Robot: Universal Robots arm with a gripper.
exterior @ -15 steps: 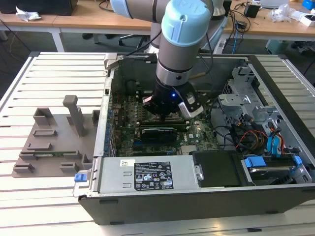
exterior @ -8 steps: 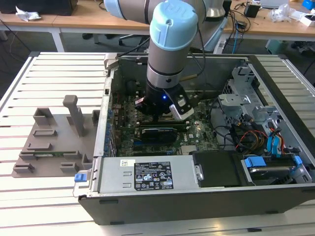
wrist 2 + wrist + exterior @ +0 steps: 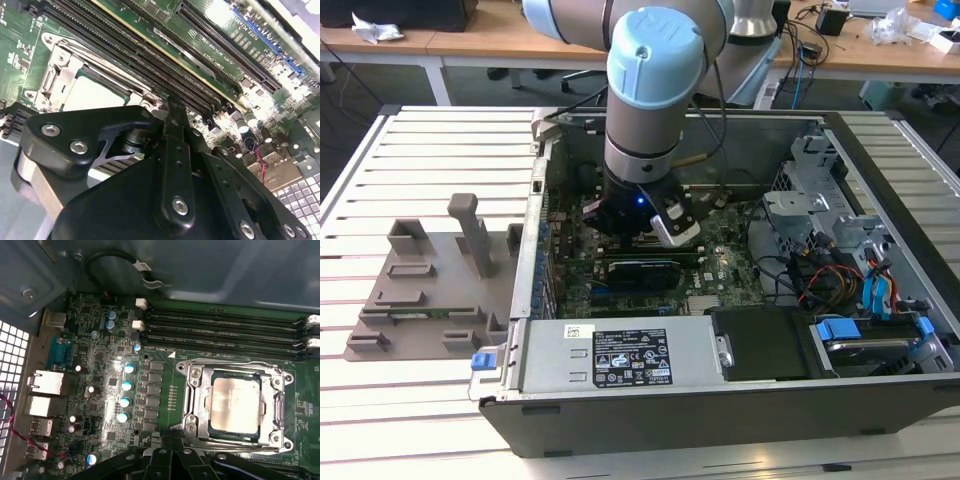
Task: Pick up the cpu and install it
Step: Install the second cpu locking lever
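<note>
cpu [image 3: 235, 402] seated in socket; hand [image 3: 172, 112] above, together | slatted table [image 3: 440, 150]; desks [image 3: 480, 40] behind

silvery cpu [image 3: 235, 402], flat in socket frame [image 3: 192, 405]

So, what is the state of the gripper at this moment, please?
Gripper: empty and just beside the socket frame; it is shut. The cpu lies seated in that frame.

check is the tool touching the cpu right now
Apart. In the first wrist view the cpu lies in the socket frame, with the tool's black links ending short of it.
</note>
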